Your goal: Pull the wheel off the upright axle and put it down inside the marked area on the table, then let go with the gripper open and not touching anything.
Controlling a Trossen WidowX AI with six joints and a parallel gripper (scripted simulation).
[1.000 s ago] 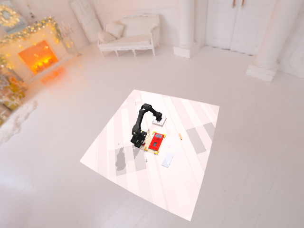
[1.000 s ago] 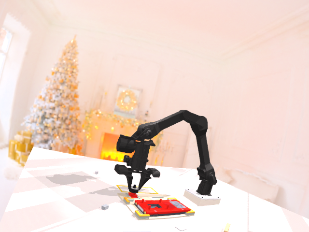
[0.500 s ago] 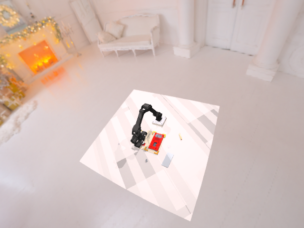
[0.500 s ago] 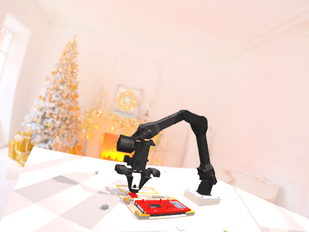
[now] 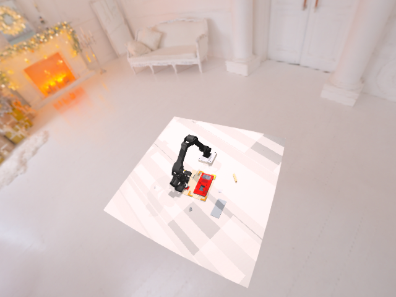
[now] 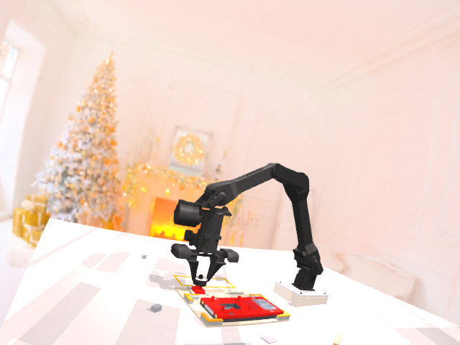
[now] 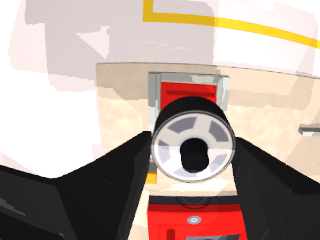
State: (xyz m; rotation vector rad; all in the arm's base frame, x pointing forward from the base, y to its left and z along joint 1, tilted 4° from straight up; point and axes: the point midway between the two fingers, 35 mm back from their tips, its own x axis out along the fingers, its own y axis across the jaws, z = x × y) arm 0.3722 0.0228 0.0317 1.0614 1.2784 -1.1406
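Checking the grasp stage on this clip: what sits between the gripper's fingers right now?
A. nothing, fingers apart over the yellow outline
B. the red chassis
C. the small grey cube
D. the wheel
D: in the wrist view the wheel sits between the two dark fingers of the gripper, which is shut on it.
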